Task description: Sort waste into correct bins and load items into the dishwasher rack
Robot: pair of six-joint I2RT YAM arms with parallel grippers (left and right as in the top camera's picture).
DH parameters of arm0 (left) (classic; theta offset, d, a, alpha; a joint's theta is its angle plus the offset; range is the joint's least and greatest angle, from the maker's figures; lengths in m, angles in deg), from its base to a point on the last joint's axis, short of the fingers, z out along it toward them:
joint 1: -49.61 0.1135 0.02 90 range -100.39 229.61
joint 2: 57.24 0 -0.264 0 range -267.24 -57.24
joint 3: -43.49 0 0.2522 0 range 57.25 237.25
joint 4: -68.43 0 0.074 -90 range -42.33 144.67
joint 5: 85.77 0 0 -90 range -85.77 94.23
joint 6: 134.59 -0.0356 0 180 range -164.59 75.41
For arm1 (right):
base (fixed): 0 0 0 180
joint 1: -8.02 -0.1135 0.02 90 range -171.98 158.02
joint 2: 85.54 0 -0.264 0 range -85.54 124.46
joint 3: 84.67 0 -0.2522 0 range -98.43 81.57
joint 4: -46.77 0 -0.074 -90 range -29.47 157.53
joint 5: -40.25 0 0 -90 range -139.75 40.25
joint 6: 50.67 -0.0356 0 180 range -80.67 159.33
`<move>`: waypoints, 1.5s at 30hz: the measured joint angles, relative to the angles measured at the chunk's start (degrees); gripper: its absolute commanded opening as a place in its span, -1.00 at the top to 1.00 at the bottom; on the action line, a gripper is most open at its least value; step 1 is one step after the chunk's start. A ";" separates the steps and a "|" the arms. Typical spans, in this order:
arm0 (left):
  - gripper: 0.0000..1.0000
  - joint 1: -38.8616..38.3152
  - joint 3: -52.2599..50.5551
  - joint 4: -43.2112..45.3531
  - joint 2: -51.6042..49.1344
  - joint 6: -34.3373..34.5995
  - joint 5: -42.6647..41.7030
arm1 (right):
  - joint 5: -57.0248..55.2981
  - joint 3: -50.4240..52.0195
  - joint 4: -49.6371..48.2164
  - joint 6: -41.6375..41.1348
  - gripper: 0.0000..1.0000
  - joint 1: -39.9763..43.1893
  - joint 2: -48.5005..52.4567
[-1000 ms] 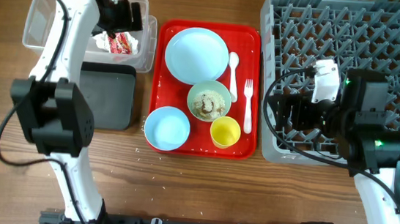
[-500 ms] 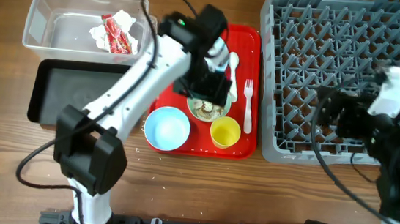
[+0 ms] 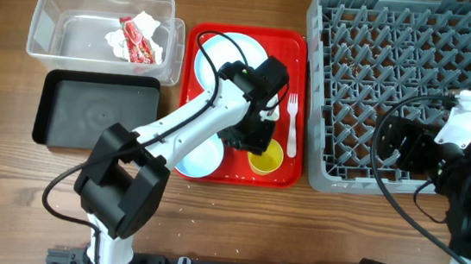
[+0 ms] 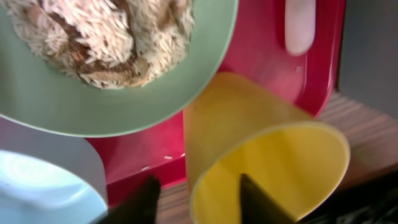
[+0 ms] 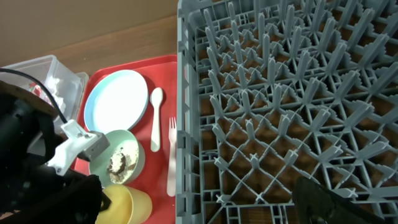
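Toward the bench's front edge, your left gripper (image 4: 199, 200) has its jaws apart, straddling one side of the yellow cup (image 4: 267, 155). One finger is outside the cup's wall and the other is over its mouth. Just beyond the cup sits the pale green bowl (image 4: 112, 93) holding rice (image 4: 93, 31). The light blue bowl (image 4: 37, 186) is beside it, and all stand on the red tray (image 4: 261, 43). Toward the right edge, your right gripper (image 3: 393, 145) hangs over the rack (image 3: 400, 44); its jaws stand wide open.

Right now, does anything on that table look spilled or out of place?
Yes. The pale green bowl on the red tray holds leftover rice and brown bits. A few white specks, seemingly grains, lie on the wooden table in front of the tray.
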 measured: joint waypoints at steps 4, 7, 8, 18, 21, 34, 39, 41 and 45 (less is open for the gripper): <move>0.67 -0.07 0.00 0.39 0.00 1.92 0.26 | 0.00 0.00 0.04 0.00 -0.99 0.00 1.09; 0.92 -0.22 0.00 0.55 0.00 2.49 0.31 | 0.00 0.00 0.24 0.00 -0.99 0.00 1.99; 0.92 -0.24 0.00 0.61 0.00 2.75 0.48 | 0.00 0.00 0.39 -0.02 -0.99 0.00 2.34; 0.92 8.48 2.19 0.57 2.05 -1.90 -23.12 | 9.31 0.00 -0.26 0.17 -0.99 0.07 3.72; 0.92 18.10 2.58 0.57 5.53 -6.19 -37.35 | 21.03 0.00 -1.57 1.53 -1.00 0.11 6.08; 0.92 29.09 3.04 1.07 6.71 -13.84 -68.83 | 57.59 0.07 -22.53 7.65 -0.91 -5.53 21.33; 0.92 27.47 3.04 1.25 6.71 -13.90 -70.99 | 56.98 0.20 -36.13 0.81 -0.91 -12.52 23.89; 0.92 26.99 3.04 1.20 6.73 -13.88 -71.43 | 55.21 0.20 -40.44 -2.62 -0.91 -15.04 24.65; 0.92 26.34 3.04 1.20 6.71 -13.88 -72.67 | 52.87 0.20 -43.69 -6.10 -0.75 -18.49 25.86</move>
